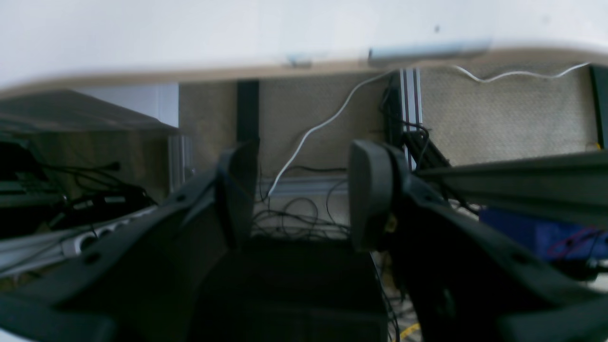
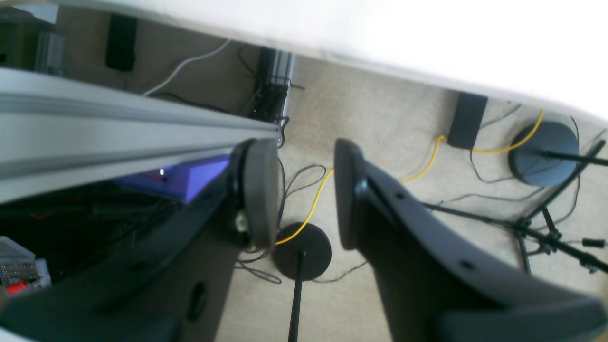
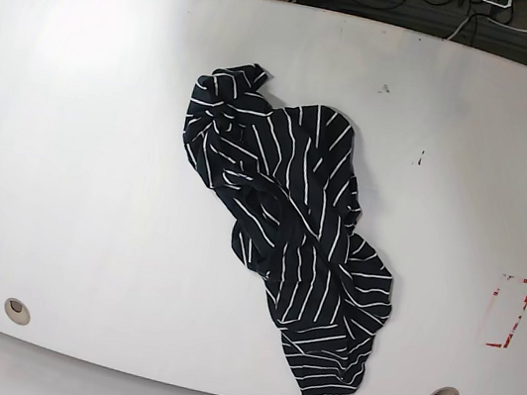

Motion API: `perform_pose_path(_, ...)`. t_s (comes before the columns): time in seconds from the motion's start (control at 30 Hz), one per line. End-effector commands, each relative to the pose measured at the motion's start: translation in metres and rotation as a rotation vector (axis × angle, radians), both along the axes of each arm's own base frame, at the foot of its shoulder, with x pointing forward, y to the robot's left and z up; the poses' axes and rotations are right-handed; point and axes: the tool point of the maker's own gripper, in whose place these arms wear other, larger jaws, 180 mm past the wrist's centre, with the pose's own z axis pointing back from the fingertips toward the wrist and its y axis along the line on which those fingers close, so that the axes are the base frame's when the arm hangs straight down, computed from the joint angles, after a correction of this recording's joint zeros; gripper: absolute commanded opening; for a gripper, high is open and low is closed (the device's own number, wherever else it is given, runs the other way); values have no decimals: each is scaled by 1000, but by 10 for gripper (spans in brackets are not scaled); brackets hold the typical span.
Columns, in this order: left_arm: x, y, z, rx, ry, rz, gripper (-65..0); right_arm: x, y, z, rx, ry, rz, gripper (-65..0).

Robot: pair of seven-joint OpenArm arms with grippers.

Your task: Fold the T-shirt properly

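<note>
The T-shirt point(image 3: 282, 236) lies in a crumpled heap on the white counter point(image 3: 76, 178). It is black with thin white stripes. It stretches from the far part of the counter down toward the near edge, a bit to the right in the base view. It is all bunched up and twisted, not flat.

No arm shows in the base view. A small red mark point(image 3: 508, 311) sits on the counter, well apart from the shirt.

The left end effector point(image 1: 299, 194) has its two fingers apart, with nothing between them. The right end effector point(image 2: 304, 192) also has its fingers apart and holds nothing. Both wrist views look down past the counter edge at the carpet floor point(image 2: 380, 123) with many cables point(image 1: 313, 133).
</note>
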Motion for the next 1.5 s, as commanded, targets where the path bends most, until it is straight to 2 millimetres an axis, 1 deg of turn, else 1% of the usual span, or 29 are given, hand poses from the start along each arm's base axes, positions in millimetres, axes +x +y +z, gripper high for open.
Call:
perform_pose_path(0.0,6,0,12,5,-39,-6,-362,5,0,7,8,-30,-5,-463)
perform_pose_path(0.17,20,0,15,6,-78,-7,-362,26,-1,7,7,-85,-5,-463)
perform_pose_path(0.37,47,-1,18,10,-150,-12,-362,60,-2,10,-2,-164,0,-463)
perform_pose_path(0.5,58,-1,20,11,-179,-14,-361,76,0,10,-2,-187,4,-463)
perform_pose_path(0.67,76,0,24,16,-226,-20,-360,105,-2,13,-11,-234,8,-461)
perform_pose_path(0.77,86,1,28,21,-253,-29,-360,119,-2,17,-13,-265,8,-460)
perform_pose_path(0.87,97,2,31,25,-277,-53,-360,136,-2,23,-14,-310,8,-460)
perform_pose_path(0.9,103,3,34,26,-296,-59,-361,145,-2,26,-15,-332,9,-458)
perform_pose_path(1.0,118,2,39,26,-335,-66,-361,161,-2,32,-15,-375,10,-458)
perform_pose_path(1.17,133,2,45,29,-378,-70,-361,192,-2,46,-15,-455,9,-458)
perform_pose_path(1.3,148,2,52,30,-419,-71,-358,213,-1,53,-20,-480,13,-458)
perform_pose_path(1.4,157,3,53,36,-411,-65,-358,234,-2,62,-31,-504,13,-458)
perform_pose_path(1.47,162,3,54,40,-396,-60,-357,243,-2,66,-34,-515,15,-458)
